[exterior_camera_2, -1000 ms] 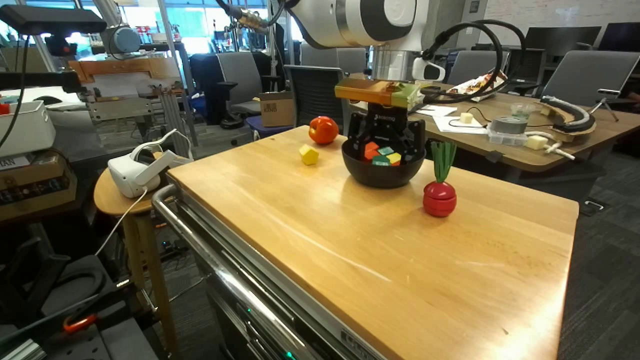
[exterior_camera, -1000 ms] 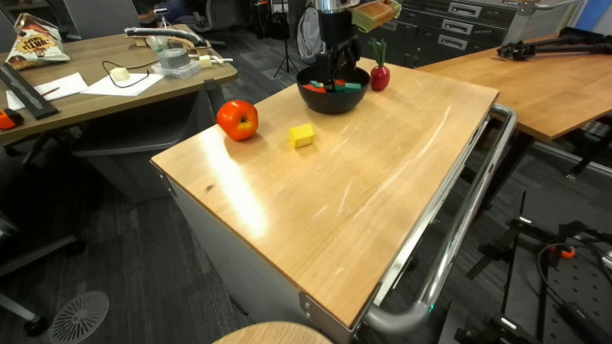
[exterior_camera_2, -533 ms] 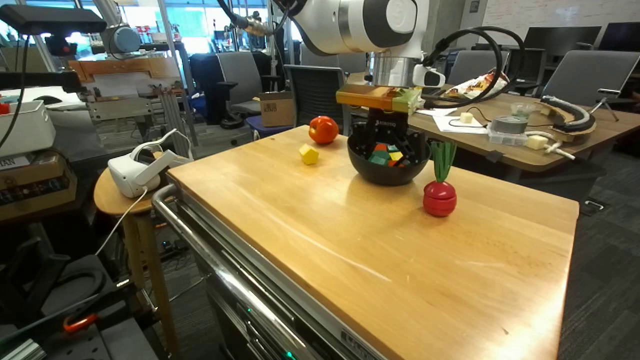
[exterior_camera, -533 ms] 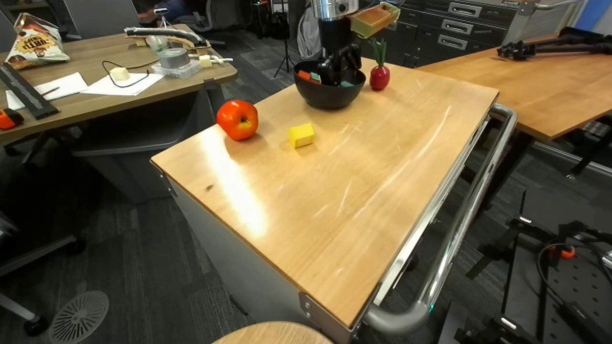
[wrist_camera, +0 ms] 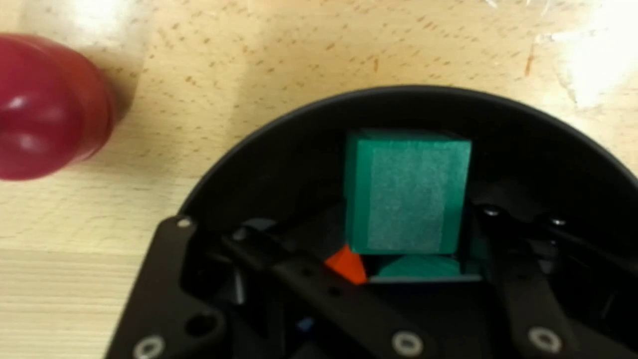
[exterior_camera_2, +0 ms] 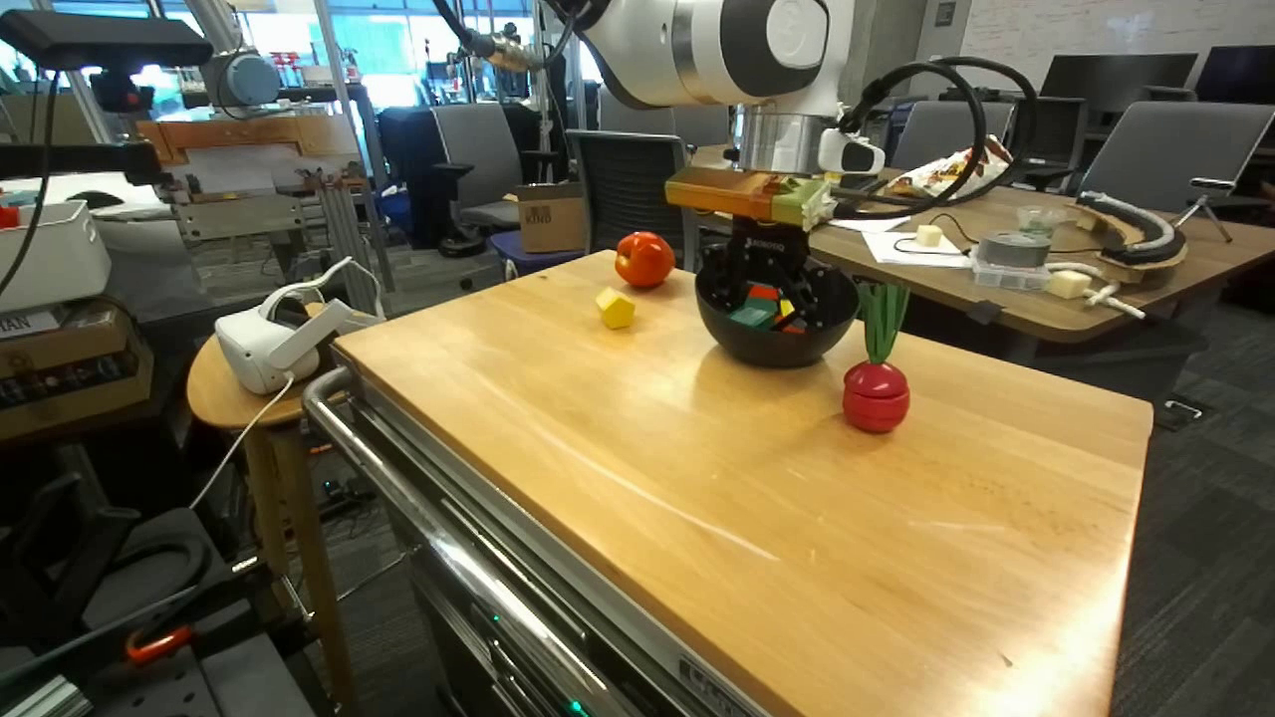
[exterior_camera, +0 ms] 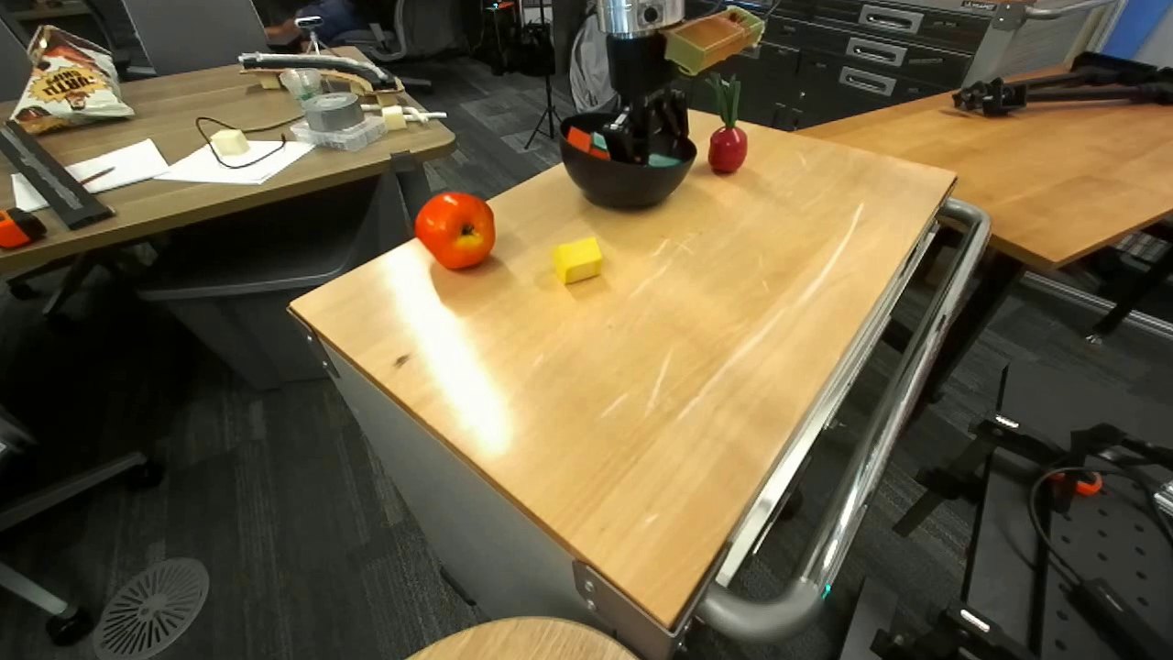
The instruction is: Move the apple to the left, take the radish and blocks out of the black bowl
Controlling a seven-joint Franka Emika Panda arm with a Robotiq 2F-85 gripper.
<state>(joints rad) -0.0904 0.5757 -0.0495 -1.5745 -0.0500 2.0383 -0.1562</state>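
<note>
The black bowl (exterior_camera: 632,191) stands near the table's back edge, green, red and yellow blocks inside it. My gripper (exterior_camera_2: 773,315) is down in the bowl. In the wrist view, its fingers press from both sides on a green block (wrist_camera: 408,194), and the gripper (wrist_camera: 406,232) looks shut on it. A red block (wrist_camera: 347,266) peeks out beneath, partly covered by a finger. The radish (exterior_camera_2: 876,398), red with green leaves, stands upright on the table beside the bowl. Apart from them, the apple (exterior_camera: 455,229) rests on the table near its edge.
A yellow block (exterior_camera: 577,260) lies on the table between the apple and the bowl. A metal handle rail (exterior_camera_2: 468,548) runs along the cart's side. A desk (exterior_camera: 348,151) with tape, papers and a snack bag stands close by.
The gripper has gone lower into the bowl and its fingers have closed in. The bowl has slid slightly, towards the right in an exterior view. Apple, radish and table block have stayed put.
</note>
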